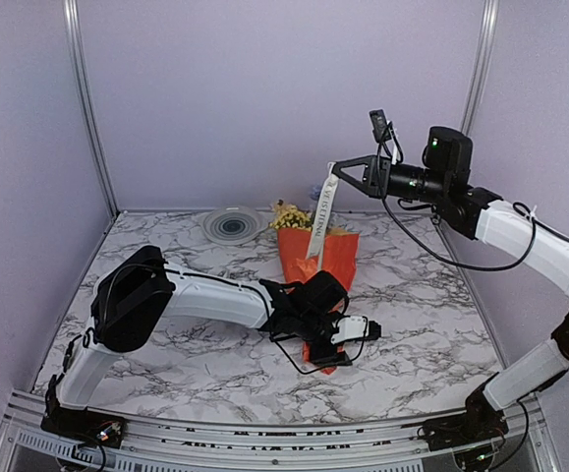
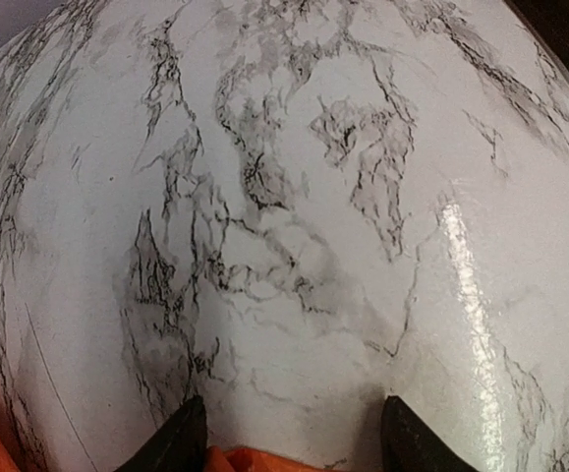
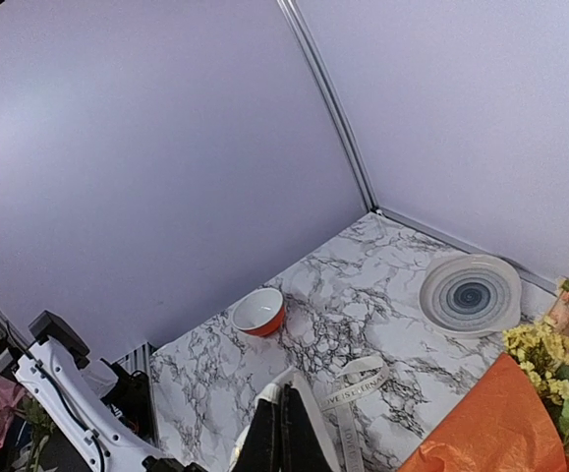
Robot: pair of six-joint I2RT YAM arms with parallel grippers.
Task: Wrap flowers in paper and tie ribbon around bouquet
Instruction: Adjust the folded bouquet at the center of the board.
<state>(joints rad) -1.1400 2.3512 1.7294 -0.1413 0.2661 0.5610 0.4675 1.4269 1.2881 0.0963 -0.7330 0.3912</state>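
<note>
Overhead, right gripper (image 1: pixel 336 169): raised above the marble table (image 1: pixel 441 295), pinched tight on the ribbon (image 1: pixel 315 221), which hangs down over the bouquet (image 1: pixel 321 258).
Overhead, bouquet: lying mid-table, flowers (image 1: pixel 289 215) toward the far wall, near a plate (image 1: pixel 232 226).
Overhead, left gripper (image 1: pixel 370 330): low over the table at the bouquet's narrow end.
Left wrist, fingers (image 2: pixel 181 438): spread apart, an edge of orange paper (image 2: pixel 264 460) between them, clear of one finger.
Right wrist, ribbon: trailing from the closed fingers; a red bowl (image 3: pixel 259 313) sits beyond.
</note>
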